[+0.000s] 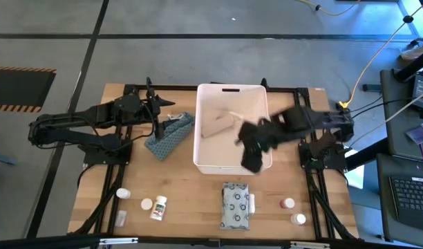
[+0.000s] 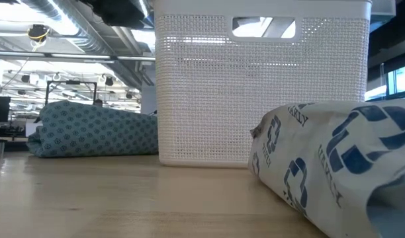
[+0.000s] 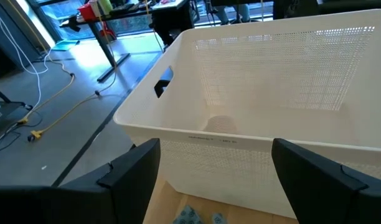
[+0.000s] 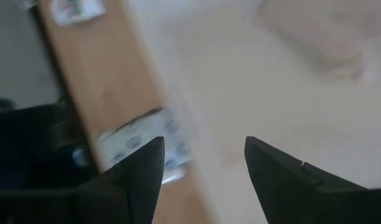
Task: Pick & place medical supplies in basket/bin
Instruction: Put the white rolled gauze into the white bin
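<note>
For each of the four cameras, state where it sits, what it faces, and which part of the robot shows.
High: overhead, looking down on table, both arms, white bin.
Low: at tabletop height, facing bin wall, patterned soft pack near; no gripper visible.
Left wrist: on left arm, facing bin; left gripper open, empty.
Right wrist: above bin's edge; right gripper open, empty.
Shared: the bin appears in all four.

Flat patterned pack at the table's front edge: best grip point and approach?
Judging from above: the patterned pack lies flat, long axis running away from the bin. Come straight down and pinch across its narrower width, mid-length. The right gripper, open over the bin, is closest.
</note>
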Motion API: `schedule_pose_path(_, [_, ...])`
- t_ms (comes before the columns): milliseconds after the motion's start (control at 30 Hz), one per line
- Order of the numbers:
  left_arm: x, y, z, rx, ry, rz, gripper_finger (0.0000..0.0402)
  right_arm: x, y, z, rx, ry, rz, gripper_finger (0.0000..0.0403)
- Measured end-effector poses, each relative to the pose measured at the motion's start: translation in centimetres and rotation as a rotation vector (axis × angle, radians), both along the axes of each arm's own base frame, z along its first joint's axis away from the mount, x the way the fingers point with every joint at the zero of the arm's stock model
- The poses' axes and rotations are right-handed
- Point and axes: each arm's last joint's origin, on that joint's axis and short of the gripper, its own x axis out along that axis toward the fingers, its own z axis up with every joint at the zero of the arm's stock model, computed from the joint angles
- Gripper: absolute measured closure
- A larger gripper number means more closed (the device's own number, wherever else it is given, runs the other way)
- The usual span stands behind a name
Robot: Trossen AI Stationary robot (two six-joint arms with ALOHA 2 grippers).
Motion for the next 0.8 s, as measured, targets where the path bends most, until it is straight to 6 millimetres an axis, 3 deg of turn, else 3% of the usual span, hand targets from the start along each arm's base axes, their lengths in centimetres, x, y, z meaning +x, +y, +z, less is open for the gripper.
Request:
schedule_pose_path(167, [0.0, 0.0, 0.0, 0.0, 0.0, 0.0, 0.01, -1.4, 5.0, -2.1, 0.061, 0.09, -0.061, 0.0178])
schedule_pose_path(367, [0.0, 0.0, 0.0, -0.004, -0.001, -0.005, 0.01, -3.5, 9.5, -6.6, 0.065, 0.239, -0.311, 0.0178])
schedule_pose_path(567, [0.0, 0.0, 0.0, -0.005, -0.001, -0.01, 0.01, -5.2, 11.8, -11.7, 0.026, 0.306, -0.545, 0.0178])
schedule_pose_path(800, [0.0, 0.0, 0.0, -0.006, -0.001, -0.01, 0.01, -5.1, 13.2, -16.6, 0.108, 0.267, -0.617, 0.0178])
